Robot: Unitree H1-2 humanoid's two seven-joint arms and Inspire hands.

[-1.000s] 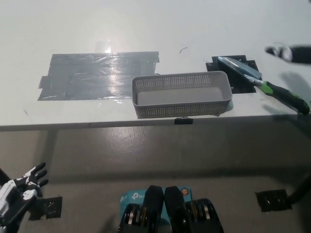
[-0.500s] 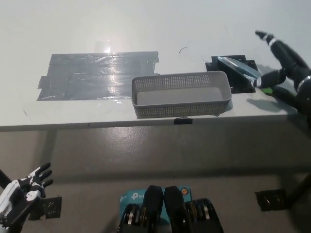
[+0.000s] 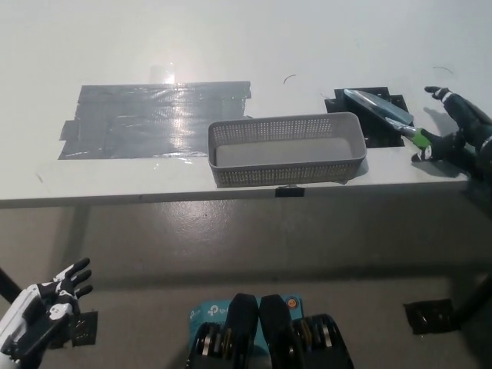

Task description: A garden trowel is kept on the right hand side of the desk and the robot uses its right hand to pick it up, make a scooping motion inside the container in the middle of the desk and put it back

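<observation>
The garden trowel (image 3: 382, 111) lies on the right of the white desk, its grey blade pointing up-left and a green strip showing at the neck. My black right hand (image 3: 455, 132) is over the trowel's handle at the desk's right edge, fingers spread and open; the handle is mostly hidden beneath it. The grey mesh container (image 3: 288, 174) stands in the middle near the front edge, with nothing in it. My white left hand (image 3: 44, 306) rests low at the left, below the desk, fingers apart.
A black tape mat (image 3: 373, 132) lies under the trowel blade, just right of the container. A large grey tape patch (image 3: 150, 119) lies on the desk's left half. The desk's front edge (image 3: 138, 198) runs across the view. A small black plate (image 3: 432, 316) sits on the floor.
My right hand came in from the right edge and dropped over the trowel's handle, covering it. The left hand drifted slightly right. Trowel and container stayed put.
</observation>
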